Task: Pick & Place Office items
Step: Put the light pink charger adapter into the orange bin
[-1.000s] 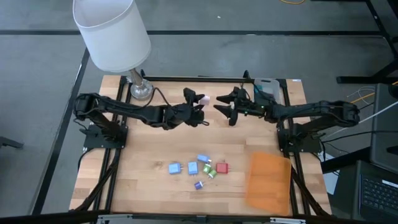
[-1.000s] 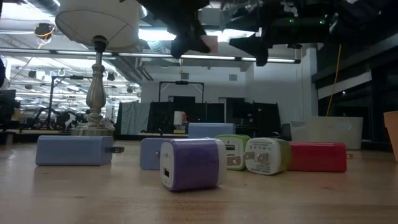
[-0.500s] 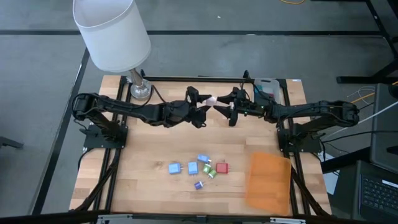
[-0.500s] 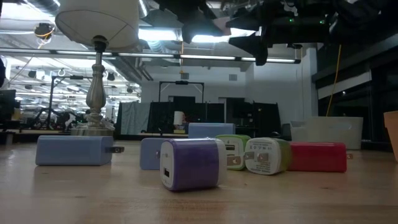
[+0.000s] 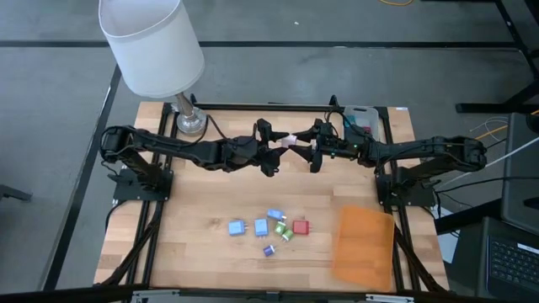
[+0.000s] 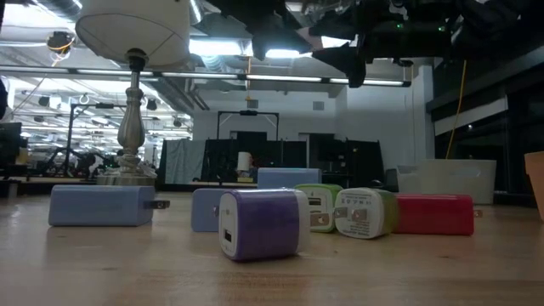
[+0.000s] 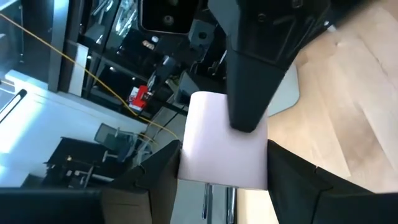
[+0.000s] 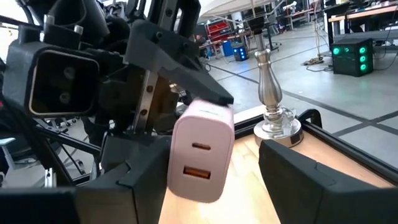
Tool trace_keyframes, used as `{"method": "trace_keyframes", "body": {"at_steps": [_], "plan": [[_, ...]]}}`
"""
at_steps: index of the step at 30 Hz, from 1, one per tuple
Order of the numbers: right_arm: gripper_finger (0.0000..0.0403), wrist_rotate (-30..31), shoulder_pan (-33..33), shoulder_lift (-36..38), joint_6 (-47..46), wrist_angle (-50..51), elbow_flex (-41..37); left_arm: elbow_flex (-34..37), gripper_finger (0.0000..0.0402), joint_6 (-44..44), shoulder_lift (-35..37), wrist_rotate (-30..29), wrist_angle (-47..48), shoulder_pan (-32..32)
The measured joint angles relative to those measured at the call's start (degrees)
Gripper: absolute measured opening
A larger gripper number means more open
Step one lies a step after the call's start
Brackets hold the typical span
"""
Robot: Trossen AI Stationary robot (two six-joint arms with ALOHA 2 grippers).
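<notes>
My left gripper (image 5: 276, 143) is shut on a pink blocky piece (image 5: 289, 138) high above the table's far middle. In the right wrist view the pink piece (image 8: 202, 152) shows two sockets on its face. My right gripper (image 5: 305, 143) is open, one finger on either side of that piece; whether it touches it I cannot tell. Several other pieces lie in a cluster near the table's near middle: blue (image 5: 237, 227), light blue (image 5: 261, 226), green (image 5: 285, 234), red (image 5: 301, 227) and purple (image 5: 269, 250). My left gripper pinches the pink piece between its two fingers (image 7: 158, 177) by two opposite side faces (image 7: 193, 155). It comes level from the table's left. The piece is lifted clear of the table, and its socket face points toward my right gripper.
A lamp with a white shade (image 5: 152, 46) stands by its metal base (image 5: 191, 122) at the far left corner. A grey tray (image 5: 362, 118) sits at the far right. An orange bin stands at the near right. Bare wood shows between the arms and the cluster.
My left gripper has carried the pink piece toward the table's right, up to my right gripper, so the piece now sits between the right fingers. My right arm has kept nearly still.
</notes>
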State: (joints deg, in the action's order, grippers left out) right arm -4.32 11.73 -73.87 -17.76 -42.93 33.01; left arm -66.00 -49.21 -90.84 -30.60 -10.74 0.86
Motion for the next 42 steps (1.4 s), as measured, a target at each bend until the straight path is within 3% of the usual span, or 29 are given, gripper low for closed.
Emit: {"method": "trace_keyframes", "body": {"at_steps": [6, 17, 28, 34, 42], "plan": [[0.0232, 0.2, 0.02, 0.04, 0.21, -0.2, 0.0, 0.0, 0.0195, 0.5, -1.23, 1.75, 0.25, 0.11], [0.0184, -2.11, 0.09, 0.04, 0.23, 0.17, 0.02, 0.0, 0.0195, -2.21, -0.92, 0.93, -0.71, -0.63], [0.0173, -1.66, 0.04, 0.04, 0.99, 0.12, 0.02, 0.0, 0.0195, -2.43, -0.92, 1.83, -1.54, -0.74], [0.0125, -0.81, 0.07, 0.02, 1.01, 0.25, 0.02, 0.0, 0.0195, -3.77, -0.92, 1.57, -1.5, -1.38], [0.0124, -0.85, 0.07, 0.02, 1.51, 0.13, 0.02, 0.07, 0.0195, -4.99, -0.92, 1.35, -2.32, -1.36]]}}
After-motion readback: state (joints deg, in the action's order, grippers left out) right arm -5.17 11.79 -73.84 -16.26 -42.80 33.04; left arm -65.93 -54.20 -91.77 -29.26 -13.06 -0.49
